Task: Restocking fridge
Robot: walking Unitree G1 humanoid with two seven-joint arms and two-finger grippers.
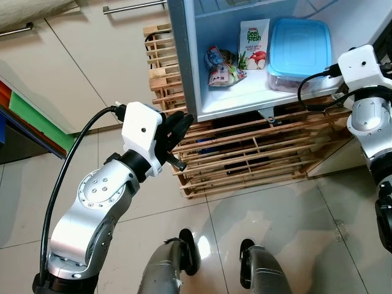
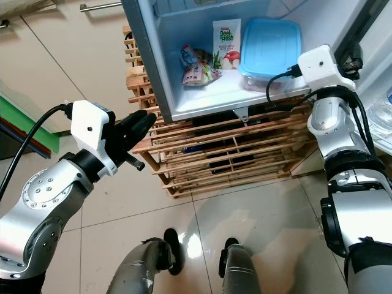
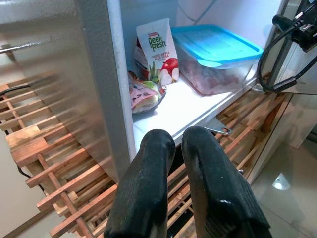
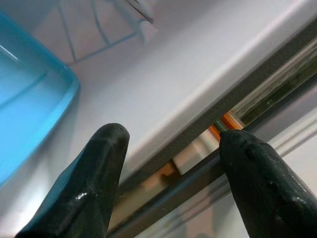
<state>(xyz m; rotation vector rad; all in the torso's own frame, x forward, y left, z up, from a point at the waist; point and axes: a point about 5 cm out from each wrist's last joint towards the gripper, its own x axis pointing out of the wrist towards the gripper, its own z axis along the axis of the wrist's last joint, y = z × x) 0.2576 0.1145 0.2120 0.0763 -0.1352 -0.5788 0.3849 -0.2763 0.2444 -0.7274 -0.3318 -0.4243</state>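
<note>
A slatted wooden crate (image 1: 245,153) stands on a floor of pale glossy tiles (image 1: 306,226), which catch a bright glare. Behind it are cream cupboard doors (image 1: 79,55) with metal bar handles (image 1: 131,7). At the far left edge sits something with green and red panels (image 1: 27,113). A black cable (image 3: 15,89) lies across the slats.
</note>
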